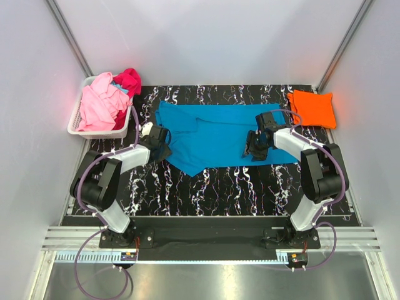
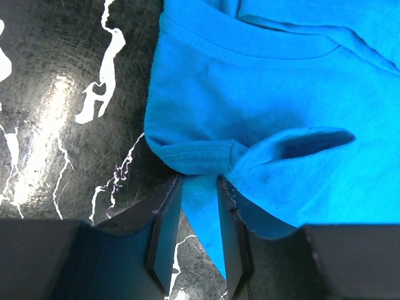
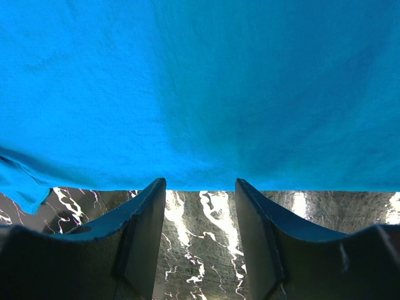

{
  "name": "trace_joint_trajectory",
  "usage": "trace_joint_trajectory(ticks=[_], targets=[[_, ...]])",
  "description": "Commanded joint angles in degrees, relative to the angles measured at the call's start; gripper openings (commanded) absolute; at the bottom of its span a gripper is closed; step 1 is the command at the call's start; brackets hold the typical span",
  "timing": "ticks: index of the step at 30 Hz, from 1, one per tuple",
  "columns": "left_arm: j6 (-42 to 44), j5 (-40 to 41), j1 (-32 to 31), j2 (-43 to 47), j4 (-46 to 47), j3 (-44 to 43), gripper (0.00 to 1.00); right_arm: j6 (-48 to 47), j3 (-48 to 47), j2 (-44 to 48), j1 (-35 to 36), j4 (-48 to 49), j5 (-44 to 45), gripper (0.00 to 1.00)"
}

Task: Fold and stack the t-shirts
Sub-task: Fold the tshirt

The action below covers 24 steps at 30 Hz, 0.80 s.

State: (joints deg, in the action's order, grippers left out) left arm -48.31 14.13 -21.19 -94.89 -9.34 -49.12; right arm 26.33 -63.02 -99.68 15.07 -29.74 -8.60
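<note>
High fixed view from near edge, wrist views close, probably downward, all sharing turquoise t-shirt (image 1: 219,134)

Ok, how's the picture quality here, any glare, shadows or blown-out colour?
Top view: sharp, but the orange shirt looks oversaturated and the wall beside the basket glows pink. Left wrist: strong glare on the glossy table; the left claw is dark. Right wrist: a soft shadow darkens the middle of the blue shirt, with glare streaks on the table below.
</note>
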Motion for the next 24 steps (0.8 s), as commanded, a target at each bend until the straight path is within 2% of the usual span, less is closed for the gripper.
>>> trace_joint_trajectory(ticks=[1, 5, 9, 18, 24], targets=[[-0.3, -3.5, 0.2, -1.9, 0.2, 1.5, 0.35, 0.0, -2.0, -0.1, 0.7, 0.4, 0.0, 0.55], [-0.9, -4.9, 0.2, -2.3, 1.4, 3.0, 0.34, 0.0, -1.8, -0.1, 0.6, 0.4, -0.1, 0.55], [-0.8, -4.0, 0.2, 1.7, 2.8, 5.3, 0.36, 0.0, -1.8, 0.0, 0.7, 0.4, 0.0, 0.55], [-0.1, 0.5, 0.2, 8.0, -1.0, 6.1, 0.37, 0.2, -2.1, -0.6, 0.7, 0.5, -0.2, 0.55], [0.0, 2.8, 0.2, 8.4, -3.2, 5.6, 0.37, 0.1, -2.0, -0.4, 0.5, 0.6, -0.3, 0.55]])
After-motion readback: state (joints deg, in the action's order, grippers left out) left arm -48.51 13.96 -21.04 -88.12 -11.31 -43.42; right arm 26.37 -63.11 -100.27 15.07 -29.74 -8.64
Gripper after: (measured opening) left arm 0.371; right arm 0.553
